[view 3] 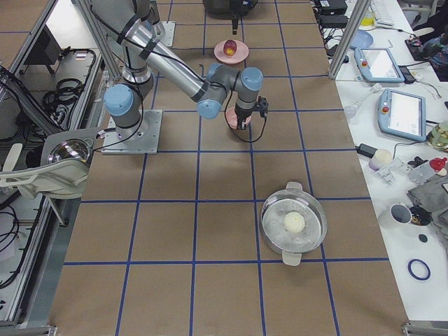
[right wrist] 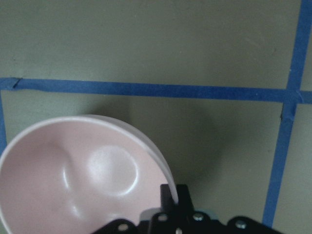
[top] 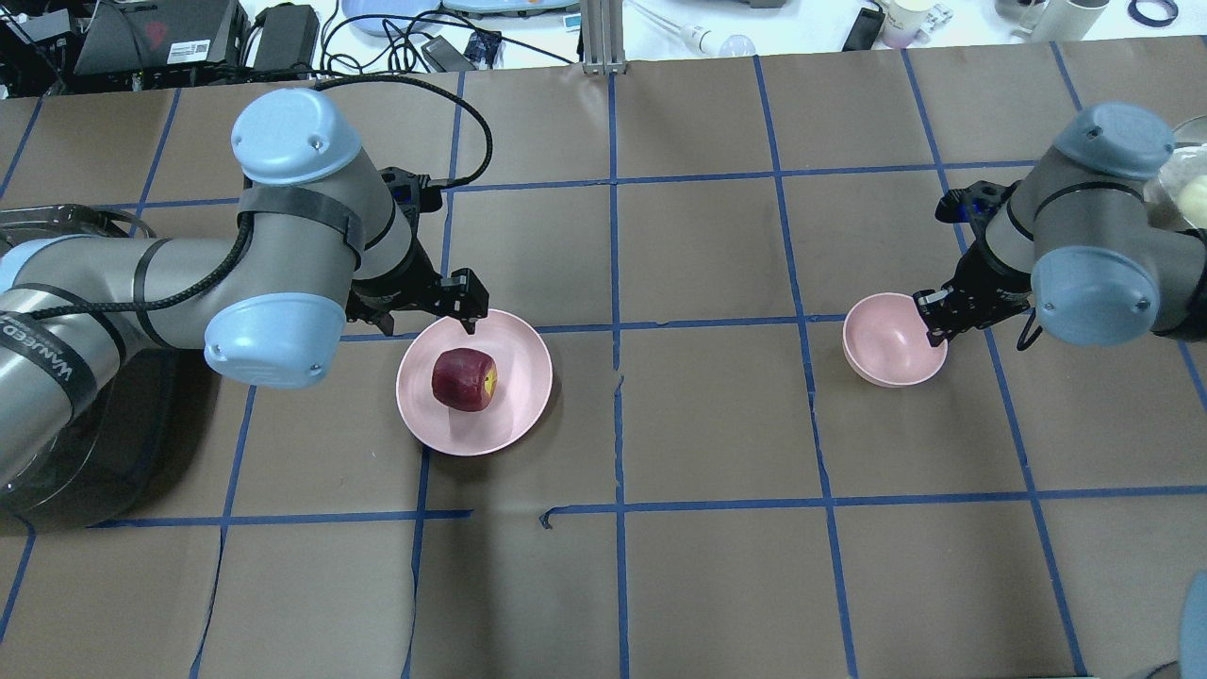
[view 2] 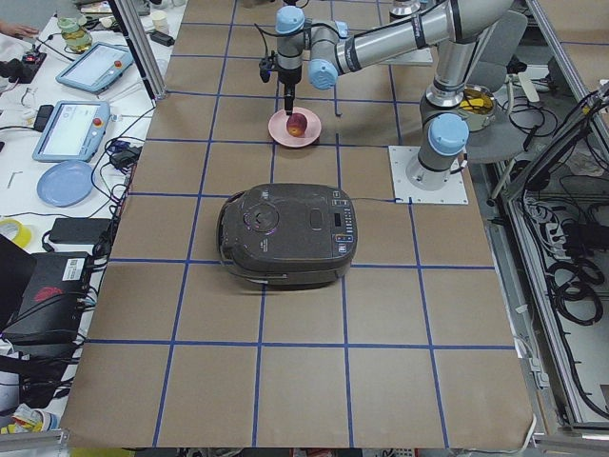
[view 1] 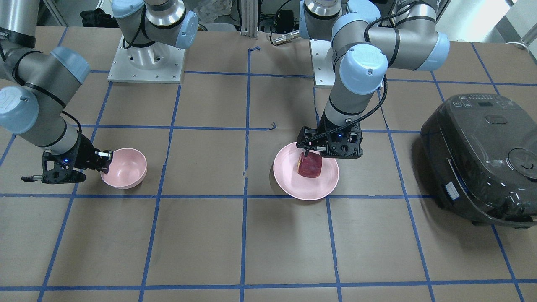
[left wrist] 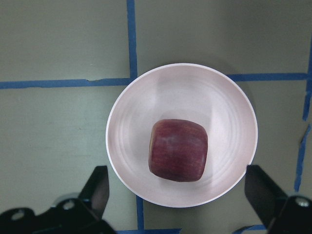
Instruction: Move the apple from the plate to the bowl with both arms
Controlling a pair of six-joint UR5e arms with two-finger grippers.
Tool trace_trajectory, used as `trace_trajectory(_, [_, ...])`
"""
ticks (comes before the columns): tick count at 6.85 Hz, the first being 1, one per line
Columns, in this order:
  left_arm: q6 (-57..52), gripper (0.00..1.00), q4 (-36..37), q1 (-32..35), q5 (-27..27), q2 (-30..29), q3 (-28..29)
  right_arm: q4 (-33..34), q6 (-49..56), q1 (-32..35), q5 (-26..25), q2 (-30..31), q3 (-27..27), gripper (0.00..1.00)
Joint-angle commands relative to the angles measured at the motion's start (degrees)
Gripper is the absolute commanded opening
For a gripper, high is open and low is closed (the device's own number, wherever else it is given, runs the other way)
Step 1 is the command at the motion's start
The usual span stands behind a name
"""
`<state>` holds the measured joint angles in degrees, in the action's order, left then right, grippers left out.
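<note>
The dark red apple lies on the flat pink plate, a little off its middle. It also shows in the overhead view and the left wrist view. My left gripper hangs above the plate, open and empty. Its fingers stand wide apart on either side of the apple without touching it. The small deep pink bowl stands on the robot's right side of the table. My right gripper is shut on the bowl's rim.
A dark rice cooker stands on the table beyond the plate, on the robot's left. A metal pot with a glass lid and a pale knob on top stands towards the table's right end. Blue tape lines grid the brown table.
</note>
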<state>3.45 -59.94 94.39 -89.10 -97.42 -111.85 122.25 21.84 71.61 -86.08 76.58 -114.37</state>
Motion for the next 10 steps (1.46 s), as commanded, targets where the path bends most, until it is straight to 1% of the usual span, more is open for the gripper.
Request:
trace_trajectory(1, [0.24,1.0,2.11,0.09,0.33,-1.28,-1.09,0.35,-5.36,6.75,2.94,-0.03,0.99,0.0])
trace_trajectory(2, [0.24,1.0,1.94,0.09,2.16,-1.89,-1.09,0.79,-11.4,12.01,3.03,-0.29,0.99,0.0])
trace_trajectory(4, [0.16,1.0,2.02,0.27,2.44,-3.21,-1.18,1.06,-25.55,21.25,3.11,-1.43,0.99,0.0])
trace_trajectory(5, [0.24,1.0,2.55,0.96,2.35,-3.39,-1.09,2.02,-27.53,22.69,3.11,-2.31,0.81,0.0])
trace_trajectory(6, [0.24,1.0,2.72,1.67,2.18,-3.83,-1.09,2.03,-27.55,22.96,3.11,-3.1,0.72,0.11])
trace_trajectory(7, [0.33,1.0,3.51,1.76,2.26,-4.53,-1.09,2.03,-27.64,22.88,2.24,-2.76,1.16,0.99])
trace_trajectory(8, [0.33,1.0,3.95,1.94,2.27,-4.71,-1.09,1.59,-27.72,22.79,1.28,-2.06,2.99,1.0])
trace_trajectory(9, [0.33,1.0,4.04,1.94,2.27,-4.71,-1.0,-0.76,-27.64,23.05,-2.91,0.82,5.88,1.0])
trace_trajectory(10, [0.33,1.0,4.04,2.03,2.27,-4.71,-1.0,-6.18,-27.64,23.14,-3.56,5.46,8.34,1.0])
